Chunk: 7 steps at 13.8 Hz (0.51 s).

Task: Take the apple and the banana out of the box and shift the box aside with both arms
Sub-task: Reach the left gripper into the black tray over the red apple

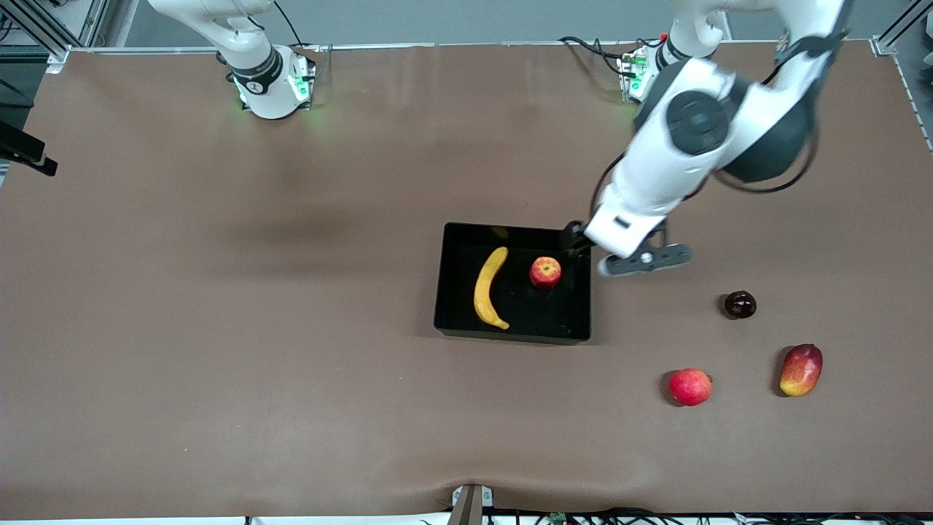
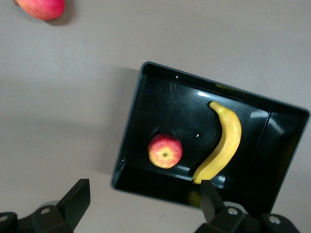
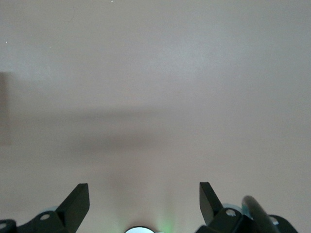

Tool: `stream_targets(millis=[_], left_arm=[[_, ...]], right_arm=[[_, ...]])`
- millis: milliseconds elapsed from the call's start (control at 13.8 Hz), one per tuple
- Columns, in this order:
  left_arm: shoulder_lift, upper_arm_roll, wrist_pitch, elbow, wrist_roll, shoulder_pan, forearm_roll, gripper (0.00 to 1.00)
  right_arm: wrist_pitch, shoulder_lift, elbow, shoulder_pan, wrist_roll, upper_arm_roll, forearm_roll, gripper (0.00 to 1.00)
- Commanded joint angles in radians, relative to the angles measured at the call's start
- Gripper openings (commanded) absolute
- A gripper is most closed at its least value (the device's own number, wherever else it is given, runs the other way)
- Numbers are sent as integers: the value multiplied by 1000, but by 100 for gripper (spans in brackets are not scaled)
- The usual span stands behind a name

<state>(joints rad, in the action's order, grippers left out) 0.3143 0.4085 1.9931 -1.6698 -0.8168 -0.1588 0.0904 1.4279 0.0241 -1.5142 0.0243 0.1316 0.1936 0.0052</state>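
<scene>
The box sits mid-bench, short sides running toward the arms' bases. Inside, the banana lies along that same axis, the apple beside it. The left gripper hangs over the box's corner, fingers spread wide, empty. The right gripper waits over bare table, fingers apart, holding nothing.

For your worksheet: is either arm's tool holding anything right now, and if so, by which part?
Nothing is held. The left tool hangs open over the black box's wall; banana and apple lie inside. The right tool is open over bare table.
</scene>
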Motion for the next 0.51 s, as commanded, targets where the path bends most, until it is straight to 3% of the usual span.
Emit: stream_targets(millis=[0, 435], left_arm=[[90, 1, 68, 13, -166, -53, 52, 100], [242, 0, 124, 8, -318, -97, 179, 100]], right_arm=[[-6, -4, 12, -9, -3, -9, 9, 100], [-7, -4, 11, -15, -3, -9, 9, 100]])
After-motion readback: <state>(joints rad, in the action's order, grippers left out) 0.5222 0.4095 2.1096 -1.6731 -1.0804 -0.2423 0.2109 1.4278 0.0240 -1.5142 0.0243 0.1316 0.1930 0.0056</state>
